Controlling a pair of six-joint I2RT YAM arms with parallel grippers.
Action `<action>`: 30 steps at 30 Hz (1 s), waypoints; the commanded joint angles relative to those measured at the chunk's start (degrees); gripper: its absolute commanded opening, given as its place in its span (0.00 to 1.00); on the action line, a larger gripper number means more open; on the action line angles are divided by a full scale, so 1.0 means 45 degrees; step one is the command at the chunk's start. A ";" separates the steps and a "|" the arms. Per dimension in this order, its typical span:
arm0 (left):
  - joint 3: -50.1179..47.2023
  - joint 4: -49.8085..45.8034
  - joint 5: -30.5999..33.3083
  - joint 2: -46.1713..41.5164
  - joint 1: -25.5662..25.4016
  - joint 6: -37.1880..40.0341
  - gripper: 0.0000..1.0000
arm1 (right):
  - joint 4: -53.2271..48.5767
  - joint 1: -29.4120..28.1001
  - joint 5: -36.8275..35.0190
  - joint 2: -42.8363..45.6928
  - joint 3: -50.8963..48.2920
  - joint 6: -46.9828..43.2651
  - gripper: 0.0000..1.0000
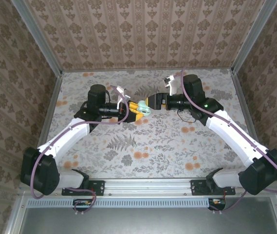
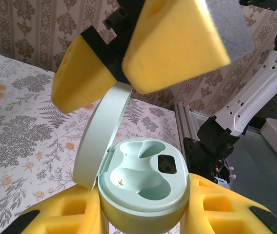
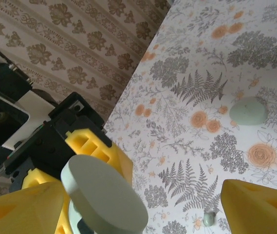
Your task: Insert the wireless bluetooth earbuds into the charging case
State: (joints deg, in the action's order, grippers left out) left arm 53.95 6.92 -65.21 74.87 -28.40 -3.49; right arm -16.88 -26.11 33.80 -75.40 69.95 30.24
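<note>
Mint-green round plastic charging case (image 2: 145, 195) is held up over the middle of the flowery table (image 1: 177, 146). It is squeezed tight between the yellow foam fingers (image 2: 216, 214) of the left gripper (image 2: 143, 222). Its round lid (image 2: 101, 136) stands open on the hinge, and both little cups inside are empty. The right gripper (image 1: 150, 103) hangs just above with its jaws spread wide, one yellow finger on each side of the lid's top edge. I cannot tell if they touch it. Down on the table lies a pale green oval earbud (image 3: 248, 111). A smaller pale green bit (image 3: 209, 218) lies near it. Both are well apart from the case. Bare table spreads all round, with papered walls (image 1: 143, 34) at the back and sides.
</note>
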 commanded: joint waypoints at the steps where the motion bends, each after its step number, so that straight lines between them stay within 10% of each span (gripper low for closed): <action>1: 0.0007 0.0406 -0.0470 -0.0249 0.0098 -0.0205 0.11 | -0.0107 0.0101 -0.0396 -0.0366 0.0370 0.0114 0.85; 30: 0.0319 0.0045 0.0028 0.0323 0.0313 -0.0515 0.11 | -0.0081 0.0303 0.0230 -0.0302 0.1217 0.0890 0.85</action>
State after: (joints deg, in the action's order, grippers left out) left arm 53.52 6.85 -64.49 75.83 -27.59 -4.71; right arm -16.88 -24.99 33.50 -78.13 73.73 33.28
